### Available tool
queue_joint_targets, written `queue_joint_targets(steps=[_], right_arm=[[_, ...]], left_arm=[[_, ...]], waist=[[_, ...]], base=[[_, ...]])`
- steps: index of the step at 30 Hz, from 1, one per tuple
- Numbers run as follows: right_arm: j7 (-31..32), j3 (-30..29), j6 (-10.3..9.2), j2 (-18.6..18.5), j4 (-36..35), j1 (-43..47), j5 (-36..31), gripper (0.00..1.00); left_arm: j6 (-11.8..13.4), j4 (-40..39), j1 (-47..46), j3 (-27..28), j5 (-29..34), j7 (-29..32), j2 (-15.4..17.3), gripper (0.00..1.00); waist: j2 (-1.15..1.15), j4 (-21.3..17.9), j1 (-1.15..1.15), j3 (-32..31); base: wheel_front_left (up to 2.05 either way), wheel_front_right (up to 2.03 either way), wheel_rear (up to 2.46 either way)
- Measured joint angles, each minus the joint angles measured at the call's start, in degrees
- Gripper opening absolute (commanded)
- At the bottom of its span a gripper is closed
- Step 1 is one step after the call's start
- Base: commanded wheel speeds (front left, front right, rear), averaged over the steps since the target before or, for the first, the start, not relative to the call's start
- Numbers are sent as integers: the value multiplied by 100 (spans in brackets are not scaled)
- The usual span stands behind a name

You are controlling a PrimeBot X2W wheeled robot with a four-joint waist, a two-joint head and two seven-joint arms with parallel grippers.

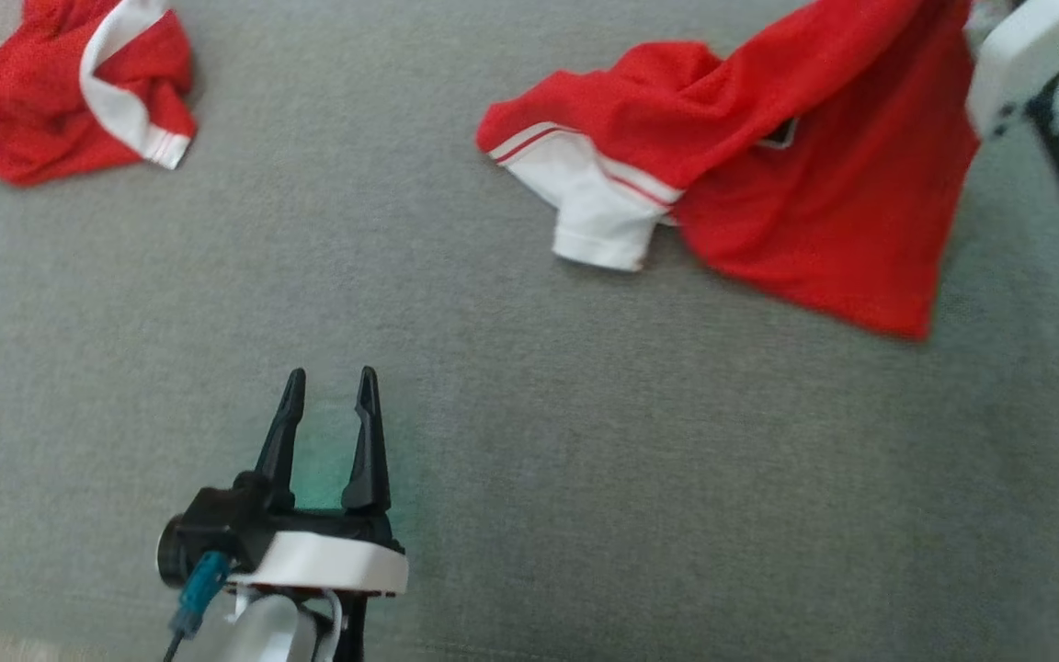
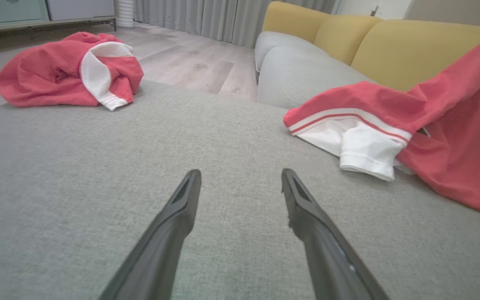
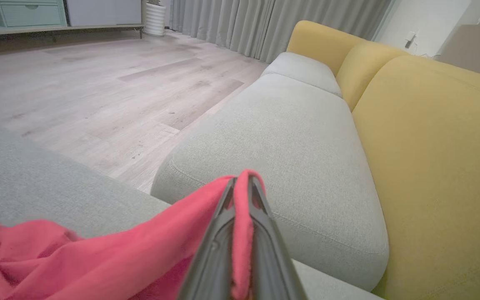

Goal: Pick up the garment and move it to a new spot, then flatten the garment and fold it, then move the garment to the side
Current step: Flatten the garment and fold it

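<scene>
Closest to us, our left hand (image 1: 331, 373) hovers low over the grey fabric surface (image 1: 585, 478), its two dark fingers spread wide with nothing between them; we cannot tell whether it touches the fabric. Our right hand (image 3: 244, 180) is pinched tight on a fold of the red shirt (image 1: 824, 184), which shows as a thin red strip between the fingers in the right wrist view. In the head view that hand is cut off at the upper right corner. We make out a white housing (image 1: 1026, 55) and a blurred dark part below it. The shirt hangs from the grip, its upper edge running off the top of the head view, and slopes down to the surface, where its white sleeve (image 1: 598, 207) rests. A dark badge (image 1: 780, 136) on the chest is too small to read. The shirt lies well apart from the left hand, up and to its right. A second red-and-white garment (image 1: 61, 92) lies crumpled at the far left corner, well apart from both hands.
</scene>
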Motion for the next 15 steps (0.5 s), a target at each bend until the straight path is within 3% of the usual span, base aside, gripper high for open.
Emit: queue_joint_targets(steps=[7, 8, 9, 15], right_arm=[[-214, 52, 0, -409, 1055, -750, -260, 1], [-450, 44, 0, -457, 1272, -827, -400, 96], [-559, 40, 0, -459, 1384, -861, -449, 100], [-1140, -32, 0, -383, 1874, -869, -453, 100]], left_arm=[[68, -115, -147, -191, -58, 0, -5, 100], [91, -141, -230, -215, -62, 0, -5, 100], [105, -155, -259, -233, -93, 0, -5, 100], [182, -201, -287, -279, -109, 0, -7, 100]], waist=[[0, 364, 0, 234], [0, 447, 0, 319], [0, 481, 0, 357], [0, 485, 0, 413]], base=[[0, 0, 0], [0, 0, 0], [0, 0, 0], [0, 0, 0]])
